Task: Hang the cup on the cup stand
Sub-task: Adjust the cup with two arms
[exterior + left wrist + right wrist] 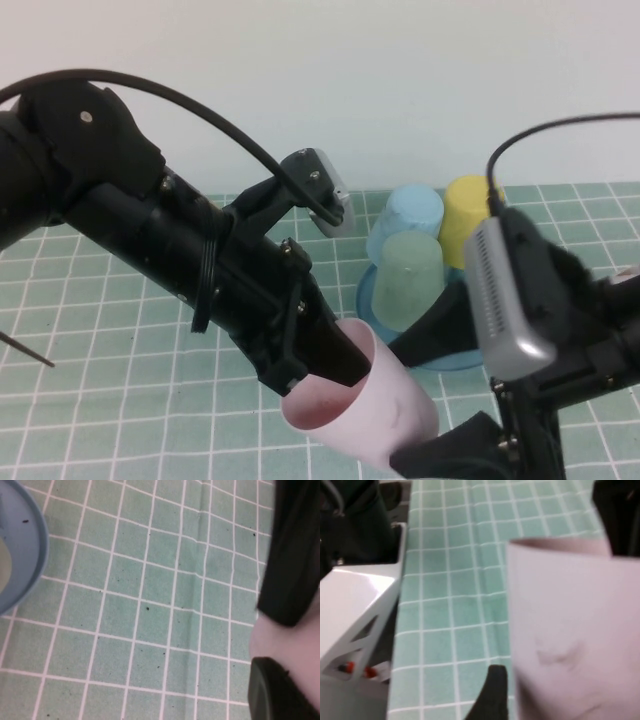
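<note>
**Passing a pink cup between two arms**

Spreading under everything is the green grid mat (100,330), which gives both arms an open floor to work above. On it, toward the far right, sits the cup stand (372,297), a round blue tray that already carries three upturned cups: a blue cup (408,215), a yellow cup (468,205) and a pale green cup (408,280) nearest the camera. They sit mouth down, presumably so the pegs beneath can carry them, though the pegs themselves are hidden.

Next in bulk, the left arm (120,220) slants down from the upper left, and its left gripper (335,360) reaches into the mouth of the pink cup (365,405). One finger (335,355) lies inside the rim, and the left wrist view shows pink wall between two dark fingers, so the pincer seems to pinch the cup's wall, the likely reason the cup hangs tilted on its side above the mat, just in front of the stand.

The right gripper (455,445) sits low on the right, its fingers either side of the cup's closed end; whether they actually press it I cannot tell. The arrangement looks like a handover, letting the cup be turned mouth down for a free peg.
</note>
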`<state>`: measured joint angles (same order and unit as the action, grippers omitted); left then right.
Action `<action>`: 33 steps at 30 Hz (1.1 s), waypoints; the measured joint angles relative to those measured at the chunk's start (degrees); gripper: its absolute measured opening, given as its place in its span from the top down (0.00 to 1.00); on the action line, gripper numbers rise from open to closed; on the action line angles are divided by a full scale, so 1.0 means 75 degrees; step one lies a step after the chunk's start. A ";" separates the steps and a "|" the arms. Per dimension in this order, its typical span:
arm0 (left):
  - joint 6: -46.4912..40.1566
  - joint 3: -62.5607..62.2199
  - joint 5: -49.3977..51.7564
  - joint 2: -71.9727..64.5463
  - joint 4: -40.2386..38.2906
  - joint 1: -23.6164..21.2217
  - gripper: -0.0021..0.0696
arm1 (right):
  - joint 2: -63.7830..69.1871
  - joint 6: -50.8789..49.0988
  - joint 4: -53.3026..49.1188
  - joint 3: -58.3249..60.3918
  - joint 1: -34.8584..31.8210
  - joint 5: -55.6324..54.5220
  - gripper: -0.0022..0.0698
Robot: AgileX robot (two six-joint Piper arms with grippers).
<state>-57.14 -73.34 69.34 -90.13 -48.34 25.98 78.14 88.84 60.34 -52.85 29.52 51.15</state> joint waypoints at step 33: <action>0.0474 0.0000 0.0045 0.0227 0.0675 0.0005 0.51 | 0.0867 -0.0267 0.0475 -0.0058 0.0000 0.0869 0.23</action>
<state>-53.59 -73.34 69.68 -88.42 -43.28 26.02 84.64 86.84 63.90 -53.28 29.52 57.68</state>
